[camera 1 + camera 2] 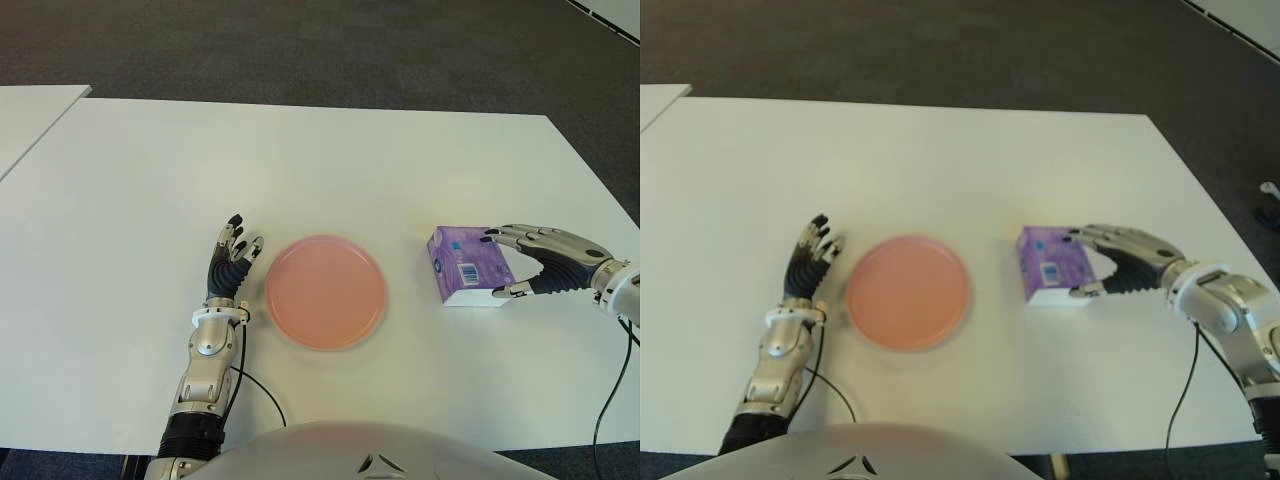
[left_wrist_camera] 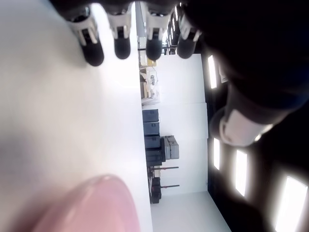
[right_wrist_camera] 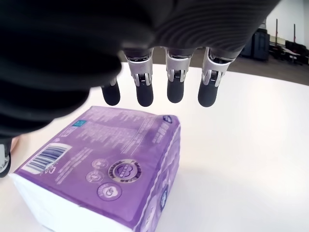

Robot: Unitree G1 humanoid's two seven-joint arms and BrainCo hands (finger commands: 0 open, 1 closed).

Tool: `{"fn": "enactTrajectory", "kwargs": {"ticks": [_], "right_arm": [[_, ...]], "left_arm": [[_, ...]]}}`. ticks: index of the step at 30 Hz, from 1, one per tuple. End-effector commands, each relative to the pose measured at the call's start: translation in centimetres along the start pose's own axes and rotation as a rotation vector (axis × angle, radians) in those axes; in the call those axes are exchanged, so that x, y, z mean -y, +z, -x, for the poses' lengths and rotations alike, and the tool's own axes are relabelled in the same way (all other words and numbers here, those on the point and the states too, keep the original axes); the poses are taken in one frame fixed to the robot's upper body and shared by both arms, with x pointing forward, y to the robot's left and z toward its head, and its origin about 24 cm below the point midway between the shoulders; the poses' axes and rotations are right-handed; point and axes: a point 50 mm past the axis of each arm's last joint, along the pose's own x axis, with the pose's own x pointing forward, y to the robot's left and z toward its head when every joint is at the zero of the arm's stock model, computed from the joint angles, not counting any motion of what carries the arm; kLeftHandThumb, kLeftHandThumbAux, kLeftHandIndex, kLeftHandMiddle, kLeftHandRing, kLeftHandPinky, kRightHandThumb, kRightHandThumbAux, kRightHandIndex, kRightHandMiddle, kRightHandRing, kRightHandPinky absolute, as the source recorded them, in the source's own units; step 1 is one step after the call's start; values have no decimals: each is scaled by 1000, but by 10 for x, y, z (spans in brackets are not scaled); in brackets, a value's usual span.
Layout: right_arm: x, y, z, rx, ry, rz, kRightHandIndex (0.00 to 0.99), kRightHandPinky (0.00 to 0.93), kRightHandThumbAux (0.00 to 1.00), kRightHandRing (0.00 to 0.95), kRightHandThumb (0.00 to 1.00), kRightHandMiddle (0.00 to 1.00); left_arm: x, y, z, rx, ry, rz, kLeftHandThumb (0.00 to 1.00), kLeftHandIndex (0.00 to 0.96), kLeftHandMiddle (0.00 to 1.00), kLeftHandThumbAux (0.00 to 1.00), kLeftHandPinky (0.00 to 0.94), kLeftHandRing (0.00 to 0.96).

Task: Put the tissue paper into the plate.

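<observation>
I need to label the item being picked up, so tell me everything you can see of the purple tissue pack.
The tissue pack is a soft rectangular block in glossy purple plastic wrap, with white showing along its lower side, a barcode label near one corner and round printed emblems on top. It lies flat on the white table, to the right of the pink plate and apart from it. The right hand brackets it, fingers above and thumb below; contact is unclear.
</observation>
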Motion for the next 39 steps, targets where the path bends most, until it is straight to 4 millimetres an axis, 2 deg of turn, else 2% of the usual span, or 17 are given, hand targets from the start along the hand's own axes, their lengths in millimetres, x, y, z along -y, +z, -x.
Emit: {"fn": "enactTrajectory", "kwargs": {"ticks": [1, 7, 11, 39], "right_arm": [[-6, 8, -5, 52, -2, -10, 0, 0, 345, 0, 192, 0], [10, 30, -4, 130, -26, 35, 0, 0, 366, 0, 171, 0], [5, 23, -4, 129, -18, 35, 0, 0, 374, 0, 155, 0], [4, 28, -9, 163, -6, 15, 0, 0, 361, 0, 120, 0]], "left_arm": [[-1, -7, 3, -37, -9, -12, 0, 0, 0, 580, 0, 0], [-1, -6, 3, -32, -9, -11, 0, 0, 0, 581, 0, 0], [0, -6, 3, -32, -9, -10, 0, 0, 0, 583, 0, 0], [1, -6, 5, -27, -8, -20, 0, 0, 0, 601, 0, 0]]}}
